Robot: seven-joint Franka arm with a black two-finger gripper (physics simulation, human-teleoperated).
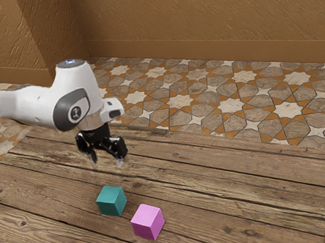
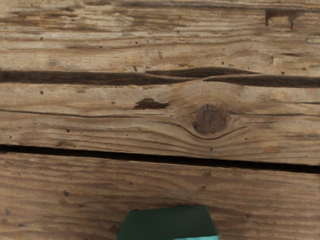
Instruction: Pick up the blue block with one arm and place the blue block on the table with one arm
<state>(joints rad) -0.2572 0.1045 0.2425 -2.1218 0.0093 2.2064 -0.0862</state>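
One blue block (image 1: 111, 201); pink block (image 1: 147, 222) beside it. We log our jaws wide apart, higher than blue block.

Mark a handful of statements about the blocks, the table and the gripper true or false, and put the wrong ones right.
1. The teal block rests on the wooden table. True.
2. The gripper is shut on the teal block. False: it is open above the table, holding nothing.
3. The pink block lies farther toward the exterior view's right than the teal block. True.
4. The pink block is stacked on the teal block. False: it rests on the table beside it.
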